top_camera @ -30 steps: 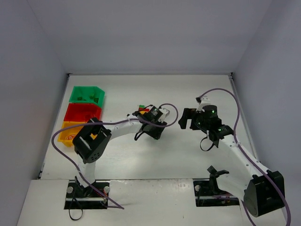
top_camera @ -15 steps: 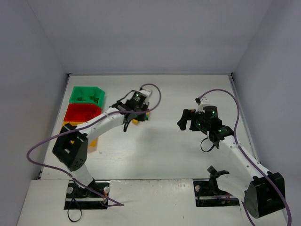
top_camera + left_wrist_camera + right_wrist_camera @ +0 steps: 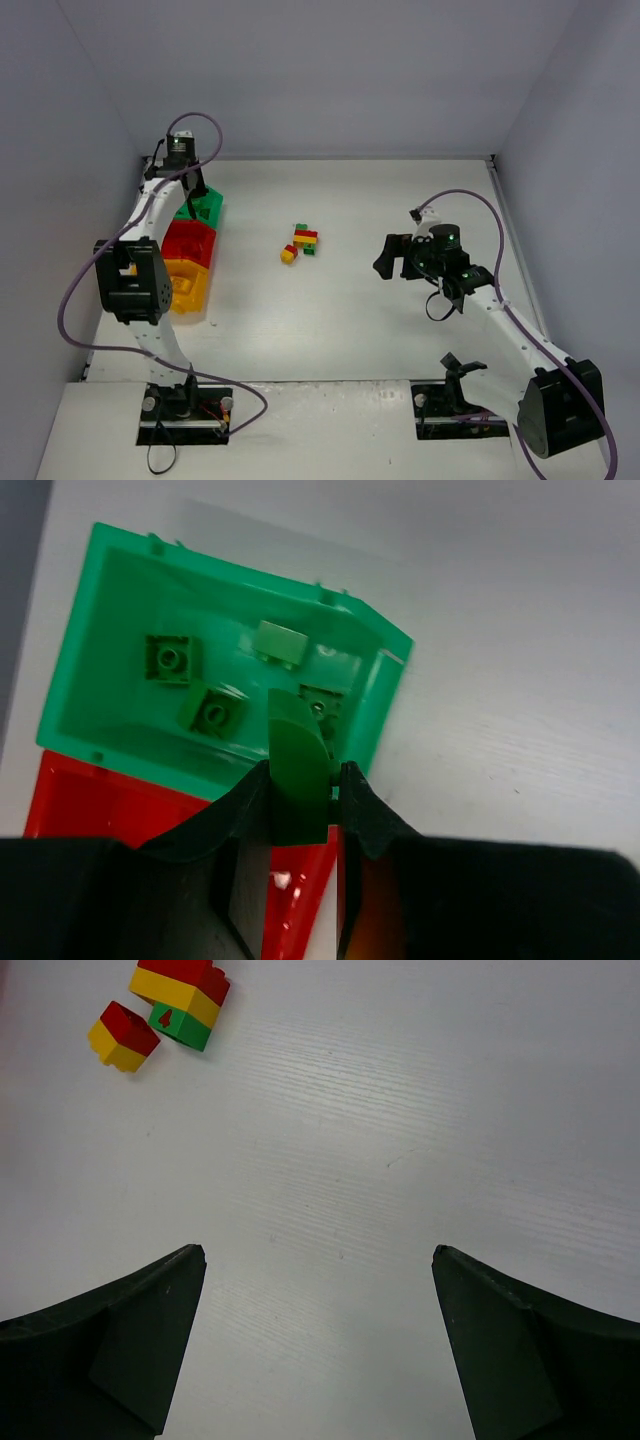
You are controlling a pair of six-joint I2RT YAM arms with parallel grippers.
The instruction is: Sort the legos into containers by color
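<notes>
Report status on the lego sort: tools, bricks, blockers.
Left tool shut on green brick, over green bin. Right tool open, empty. Mixed stacks mid-table, unsorted. No blockers seen.

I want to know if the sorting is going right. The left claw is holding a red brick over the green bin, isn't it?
Not quite. The brick in the left claw is green, not red. The left wrist view shows it pinched between the claw's fingers. The rest is right: the claw holds it over the green bin, which already has green bricks inside.
</notes>
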